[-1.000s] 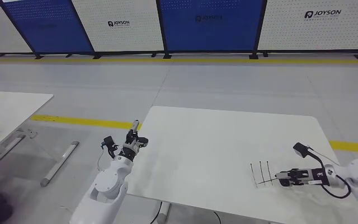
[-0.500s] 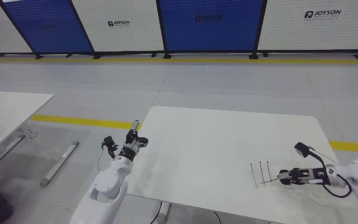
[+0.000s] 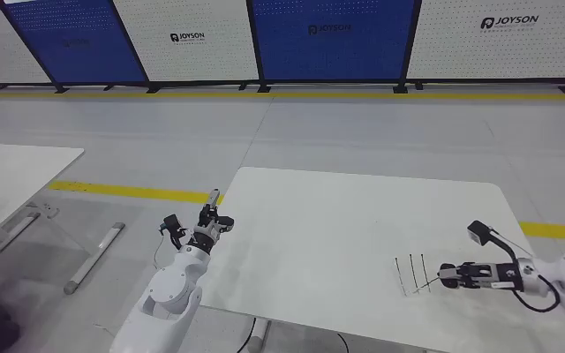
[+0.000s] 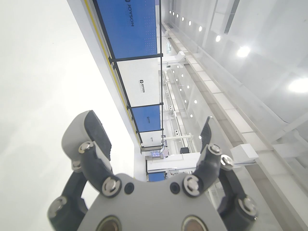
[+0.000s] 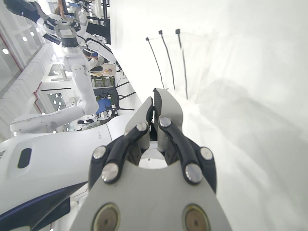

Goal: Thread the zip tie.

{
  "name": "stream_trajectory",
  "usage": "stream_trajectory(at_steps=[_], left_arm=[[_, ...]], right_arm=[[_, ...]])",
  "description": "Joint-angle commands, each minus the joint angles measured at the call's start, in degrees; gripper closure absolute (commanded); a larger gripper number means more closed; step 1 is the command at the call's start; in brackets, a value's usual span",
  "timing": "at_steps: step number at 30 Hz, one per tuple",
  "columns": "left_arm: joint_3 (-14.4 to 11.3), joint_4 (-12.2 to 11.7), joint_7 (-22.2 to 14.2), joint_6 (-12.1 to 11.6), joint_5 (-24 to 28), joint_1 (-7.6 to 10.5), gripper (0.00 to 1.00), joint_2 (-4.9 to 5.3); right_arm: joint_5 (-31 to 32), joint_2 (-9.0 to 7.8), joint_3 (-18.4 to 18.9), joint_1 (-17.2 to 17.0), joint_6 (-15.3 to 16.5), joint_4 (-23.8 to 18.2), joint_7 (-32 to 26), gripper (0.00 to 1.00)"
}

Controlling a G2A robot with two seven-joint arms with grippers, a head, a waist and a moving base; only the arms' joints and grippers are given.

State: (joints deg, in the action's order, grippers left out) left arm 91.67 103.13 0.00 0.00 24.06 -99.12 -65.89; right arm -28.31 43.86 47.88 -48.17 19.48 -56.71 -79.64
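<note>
Three black zip ties [image 3: 410, 271] lie side by side near the right front of the white table [image 3: 353, 221]. In the right wrist view the zip ties [image 5: 168, 61] run straight, heads far from me, tails ending just past my fingertips. My right gripper [image 3: 442, 276] [image 5: 154, 93] hovers low at those tail ends, shut, with a fourth thin black zip tie between its pads. My left gripper [image 3: 212, 201] [image 4: 151, 133] stands at the table's left edge, tilted upward, open and holding nothing.
A faint clear sheet [image 5: 199, 39] seems to lie around the ties. The table's front edge runs close to my right gripper. Blue and white partition panels [image 3: 335, 40] stand across the floor behind.
My right gripper has closed at the zip ties' tails. The ties on the table and the left arm have not moved.
</note>
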Motion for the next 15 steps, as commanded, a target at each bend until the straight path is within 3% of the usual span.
stream_trajectory(at_steps=[1,3,9,15], left_arm=[[0.00,0.00,0.00,0.00,0.00,0.00,0.00,0.00],[0.00,0.00,0.00,0.00,0.00,0.00,0.00,0.00],[0.00,0.00,0.00,0.00,0.00,0.00,0.00,0.00],[0.00,0.00,0.00,0.00,0.00,0.00,0.00,0.00]], right_arm=[[-1.63,-0.80,2.62,-1.54,0.00,-1.93,0.00,1.00],[-2.61,-1.57,5.38,-3.50,0.00,-4.88,0.00,1.00],[-0.59,-4.24,17.24,-12.42,0.00,-20.79,0.00,1.00],[-0.51,-4.34,17.74,-12.94,0.00,-21.32,0.00,1.00]])
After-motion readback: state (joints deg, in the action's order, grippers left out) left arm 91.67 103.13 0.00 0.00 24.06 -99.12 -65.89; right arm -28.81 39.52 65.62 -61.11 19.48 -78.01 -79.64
